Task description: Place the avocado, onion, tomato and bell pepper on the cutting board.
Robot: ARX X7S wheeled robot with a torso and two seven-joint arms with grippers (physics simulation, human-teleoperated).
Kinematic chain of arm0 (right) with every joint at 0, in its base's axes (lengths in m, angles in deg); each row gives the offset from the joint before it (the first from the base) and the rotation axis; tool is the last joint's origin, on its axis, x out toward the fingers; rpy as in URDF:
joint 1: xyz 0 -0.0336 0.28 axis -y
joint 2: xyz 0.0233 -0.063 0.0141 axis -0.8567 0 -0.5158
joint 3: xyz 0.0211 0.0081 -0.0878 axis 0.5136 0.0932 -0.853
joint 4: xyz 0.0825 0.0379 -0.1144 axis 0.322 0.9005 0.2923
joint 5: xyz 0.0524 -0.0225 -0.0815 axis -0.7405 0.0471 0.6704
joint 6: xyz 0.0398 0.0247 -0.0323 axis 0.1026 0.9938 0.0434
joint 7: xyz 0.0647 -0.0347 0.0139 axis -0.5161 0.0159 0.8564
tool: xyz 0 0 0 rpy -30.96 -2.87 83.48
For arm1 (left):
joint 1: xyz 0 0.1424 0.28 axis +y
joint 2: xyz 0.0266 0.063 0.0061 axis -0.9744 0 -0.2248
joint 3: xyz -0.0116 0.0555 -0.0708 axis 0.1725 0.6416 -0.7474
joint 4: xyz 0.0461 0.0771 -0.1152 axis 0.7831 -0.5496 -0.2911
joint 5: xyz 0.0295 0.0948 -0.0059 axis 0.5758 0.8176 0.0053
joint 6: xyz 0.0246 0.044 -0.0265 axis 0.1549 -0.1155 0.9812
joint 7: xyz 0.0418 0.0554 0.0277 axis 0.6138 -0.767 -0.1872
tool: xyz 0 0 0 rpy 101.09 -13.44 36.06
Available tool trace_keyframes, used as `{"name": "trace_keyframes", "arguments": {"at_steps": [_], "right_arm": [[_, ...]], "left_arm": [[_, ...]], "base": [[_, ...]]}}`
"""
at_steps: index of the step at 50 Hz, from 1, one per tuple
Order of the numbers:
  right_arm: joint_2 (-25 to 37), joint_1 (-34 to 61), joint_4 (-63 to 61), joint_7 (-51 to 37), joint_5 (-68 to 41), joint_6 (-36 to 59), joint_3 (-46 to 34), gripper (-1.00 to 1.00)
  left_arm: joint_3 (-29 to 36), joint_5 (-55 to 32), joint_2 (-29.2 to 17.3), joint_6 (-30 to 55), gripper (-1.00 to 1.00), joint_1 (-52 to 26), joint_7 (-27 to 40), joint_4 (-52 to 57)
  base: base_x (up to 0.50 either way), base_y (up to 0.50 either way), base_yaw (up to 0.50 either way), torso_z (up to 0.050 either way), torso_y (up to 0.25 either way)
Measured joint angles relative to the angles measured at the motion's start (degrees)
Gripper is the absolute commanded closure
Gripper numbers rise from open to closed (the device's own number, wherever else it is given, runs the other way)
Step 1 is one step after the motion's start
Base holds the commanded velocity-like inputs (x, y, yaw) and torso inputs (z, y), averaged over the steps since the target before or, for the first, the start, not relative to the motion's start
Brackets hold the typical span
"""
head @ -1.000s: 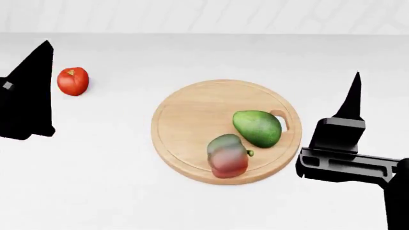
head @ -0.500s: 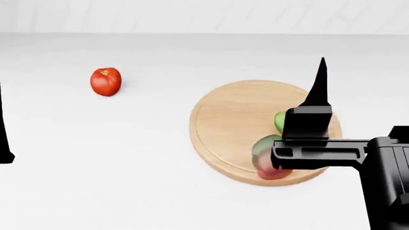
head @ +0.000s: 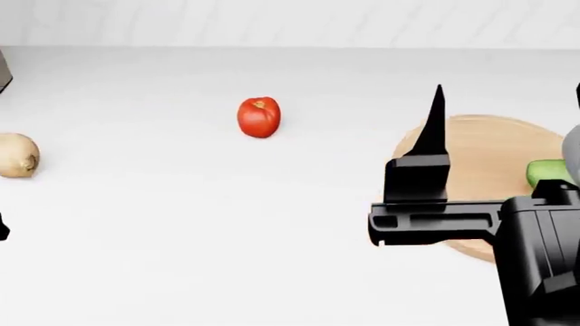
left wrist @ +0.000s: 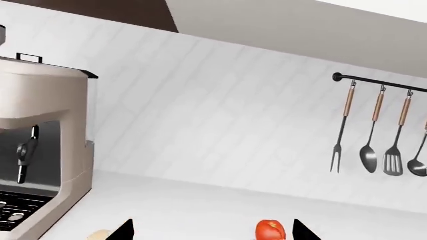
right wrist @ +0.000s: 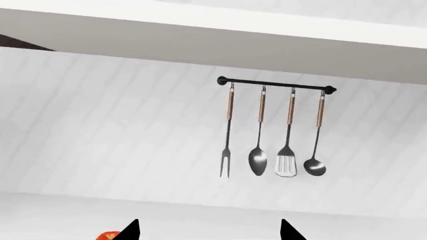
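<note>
Black and big, the right end effector (head: 426,170) sits nearest, in front of the cutting board (head: 490,146). Its fingers are spread wide apart and hold nothing. The left end effector (left wrist: 210,231) is open and empty too. A bit of the green avocado (head: 547,171) shows on the board at the right. The onion (head: 16,155) lies far left on the white counter (head: 181,224). Farther back sits the red tomato (head: 259,117), alone.

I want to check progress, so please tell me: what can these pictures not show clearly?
- Mottled red-green bell pepper: head view, not visible, probably behind the black right gripper.
- Plain green avocado: mostly hidden by that arm.
- Round light-wood cutting board: partly covered.
- Left gripper: wrist view shows only fingertips.
</note>
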Motion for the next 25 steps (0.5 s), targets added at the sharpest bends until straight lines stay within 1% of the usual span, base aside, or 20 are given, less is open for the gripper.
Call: {"name": "trace_keyframes", "arguments": {"at_steps": [7, 13, 25], "right_arm": [[0.1, -0.1, -0.1, -0.1, -0.2, -0.1, -0.1, -1.00], [0.1, 0.0, -0.3, 0.0, -0.6, -0.3, -0.1, -1.00], [0.1, 1.9, 0.0, 0.1, -1.6, -0.2, -0.5, -1.00]], "left_arm": [[-0.2, -0.3, -0.3, -0.1, -1.00, 0.3, 0.3, 0.3], [-0.4, -0.5, -0.6, -0.1, -1.00, 0.4, 0.6, 0.4], [-0.2, -0.7, -0.6, -0.2, -1.00, 0.0, 0.8, 0.5]], "base": [[0.00, 0.50, 0.00, 0.000, 0.000], [0.00, 0.00, 0.00, 0.000, 0.000], [0.48, 0.00, 0.00, 0.000, 0.000]]}}
